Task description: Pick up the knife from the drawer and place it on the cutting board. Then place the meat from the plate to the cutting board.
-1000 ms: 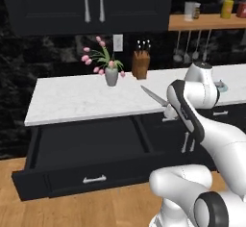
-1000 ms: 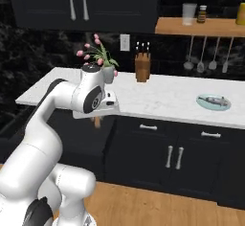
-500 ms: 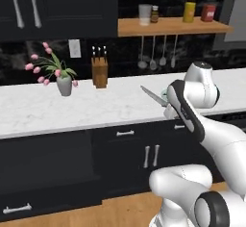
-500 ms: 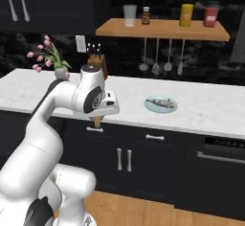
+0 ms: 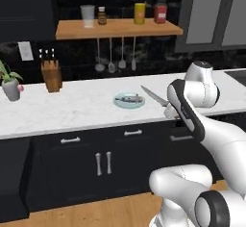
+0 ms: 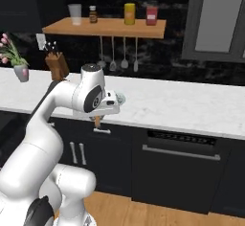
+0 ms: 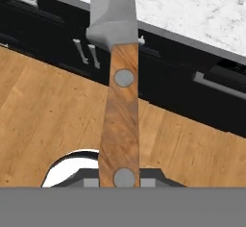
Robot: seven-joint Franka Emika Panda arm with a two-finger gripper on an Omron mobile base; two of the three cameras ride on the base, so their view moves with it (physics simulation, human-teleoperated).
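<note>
Knife (image 7: 119, 91) held in the closed gripper (image 6: 98, 120), clamped at the butt of the orange-brown handle, two silver rivets showing in the hand view. Blade pointing away from the hand, up and toward the counter (image 5: 72, 108); in the left base view, silver blade (image 5: 153, 95) jutting left from the arm, tip just right of the plate (image 5: 129, 101). In the right base view, handle end poking down below the hand, in front of the counter's edge.

Plate pale blue-green, flat on the white marbled counter, a sliver of it also peeking past the hand in the right base view (image 6: 120, 98). Meat (image 5: 129, 97) lying on it, a small greyish lump, too small and blurred for detail.

Below the knife in the hand view: wooden floor (image 7: 48, 115) and black cabinet fronts (image 7: 57, 43) with silver handles.

Farther out along the counter: knife block (image 5: 51, 75) with black handles at the left, flower pot (image 5: 11, 89) at the far left edge. Above, on the dark wall, a wooden shelf (image 5: 115, 29) carrying a glass, a small jar, a yellow container and a red one; utensils (image 5: 111, 57) hanging beneath it. Black dishwasher front (image 6: 182, 172) under the counter at the right of the right base view.
</note>
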